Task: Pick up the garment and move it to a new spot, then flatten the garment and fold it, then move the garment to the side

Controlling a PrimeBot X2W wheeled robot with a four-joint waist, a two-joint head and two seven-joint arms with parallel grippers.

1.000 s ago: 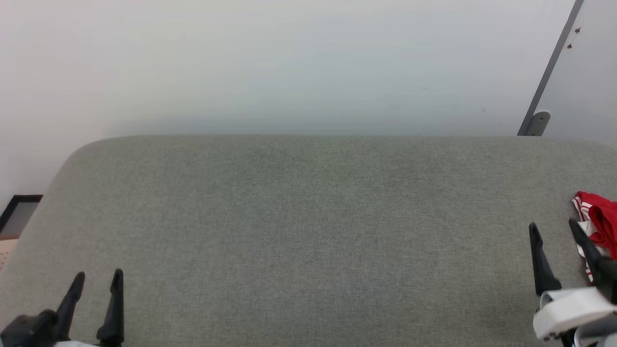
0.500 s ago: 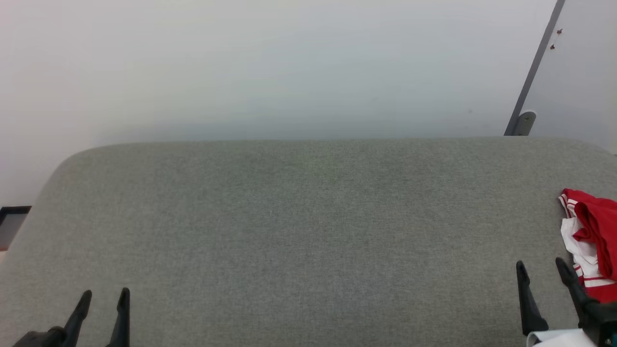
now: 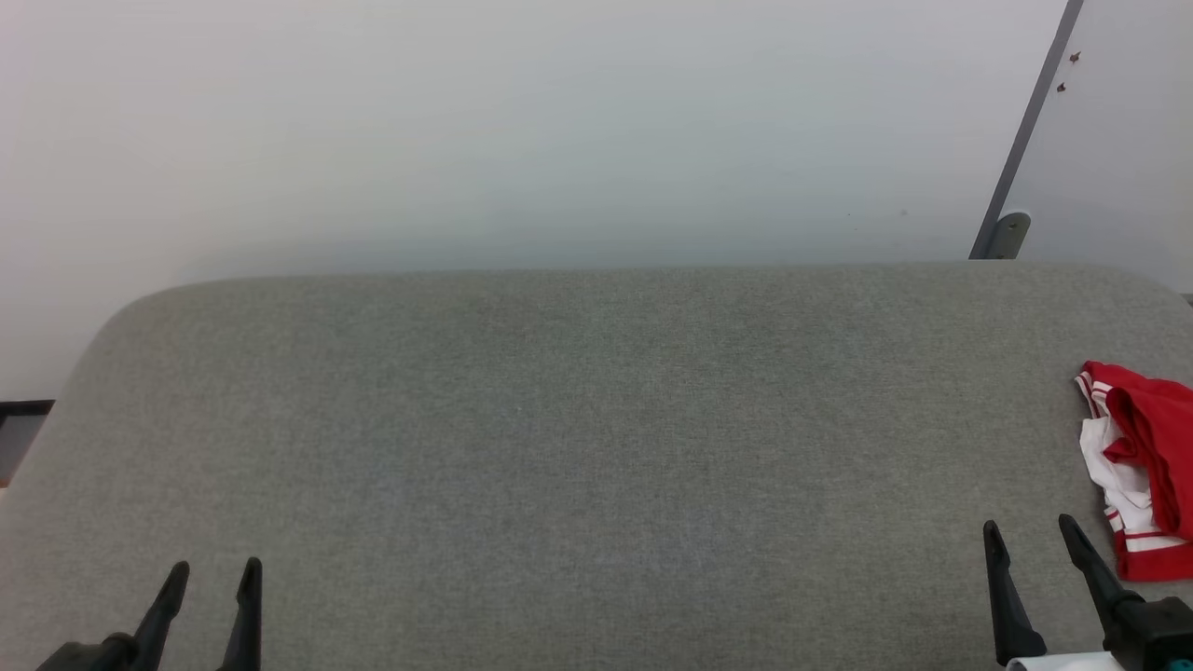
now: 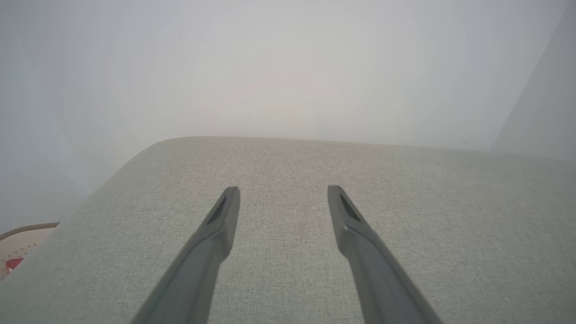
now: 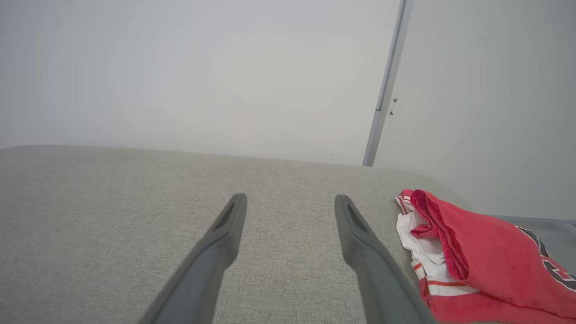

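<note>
My left tool [image 3: 216,564] and right tool [image 3: 1026,524] both stand spread, holding nothing. The shirt [image 3: 1142,438] lies bunched just right of the right tool, by the counter [image 3: 596,419] edge. It could be awaiting pickup or already set aside. It could slide off that edge, or loose cloth could snag my near finger. Ahead of both tools there is only the wall [image 3: 559,140].

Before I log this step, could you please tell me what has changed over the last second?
The right claw drew back toward the robot, away from the red jersey; the left claw shifted slightly too. The head camera turned a little rightward, so more jersey shows. Nothing was gripped or released: both claws stay open, the jersey still crumpled on the grey cushion.
</note>
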